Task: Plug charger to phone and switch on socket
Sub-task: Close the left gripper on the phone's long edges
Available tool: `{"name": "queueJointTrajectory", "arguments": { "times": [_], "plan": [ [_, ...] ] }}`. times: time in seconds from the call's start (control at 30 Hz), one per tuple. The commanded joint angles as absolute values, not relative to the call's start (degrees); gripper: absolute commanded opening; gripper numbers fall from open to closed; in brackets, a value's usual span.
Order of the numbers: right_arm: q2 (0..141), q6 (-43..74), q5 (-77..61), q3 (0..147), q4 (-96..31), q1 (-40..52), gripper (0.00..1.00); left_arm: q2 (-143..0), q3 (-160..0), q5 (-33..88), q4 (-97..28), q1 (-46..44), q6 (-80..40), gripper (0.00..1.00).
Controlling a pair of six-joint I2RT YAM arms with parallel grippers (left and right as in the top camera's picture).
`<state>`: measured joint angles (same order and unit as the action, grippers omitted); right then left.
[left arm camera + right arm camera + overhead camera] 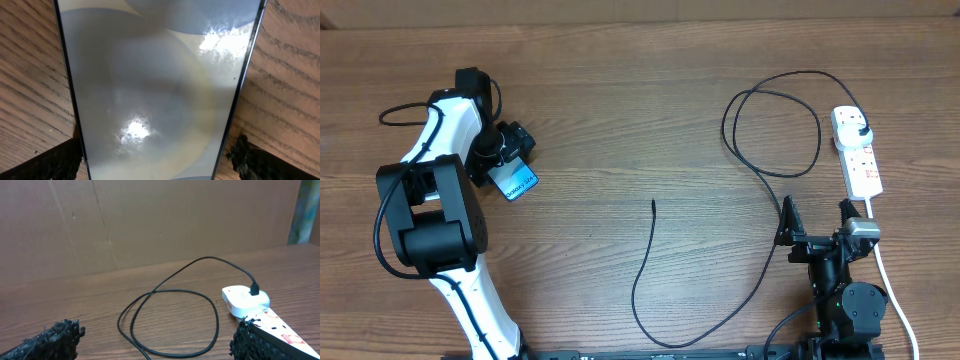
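The phone (pixel 518 183), with a light blue screen, lies at the left of the table and fills the left wrist view (pixel 155 85). My left gripper (pixel 510 158) is open around the phone, one finger beside each long edge (pixel 157 157). The charger (pixel 642 270) is a thin black cable; its free tip (pixel 653 203) lies mid-table and it loops back right (pixel 170 291). Its black plug (pixel 861 134) sits in the socket (pixel 858 152), a white power strip, also in the right wrist view (pixel 245 300). My right gripper (pixel 815 228) is open and empty (pixel 157 340), near the strip's front end.
The strip's thick white cord (pixel 888 275) runs down the right side past my right arm. A brown cardboard wall (pixel 150 225) stands behind the table. The cable's low bend (pixel 670 343) lies near the front edge.
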<state>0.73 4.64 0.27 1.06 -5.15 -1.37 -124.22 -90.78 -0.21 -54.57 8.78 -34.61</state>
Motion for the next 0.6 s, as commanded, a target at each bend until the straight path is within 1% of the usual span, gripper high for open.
{"name": "queueJointTrajectory", "arguments": {
  "times": [0.0, 0.57],
  "plan": [
    [0.1, 4.4, 0.6, 0.4, -4.8, -1.0, 1.00, -125.4, -90.1, -0.6, -54.0, 9.4, -35.5, 1.00],
    [0.1, 4.4, 0.6, 0.4, -4.8, -1.0, 1.00, -125.4, -90.1, -1.8, -53.7, 9.4, -36.1, 1.00]
  ]
}}
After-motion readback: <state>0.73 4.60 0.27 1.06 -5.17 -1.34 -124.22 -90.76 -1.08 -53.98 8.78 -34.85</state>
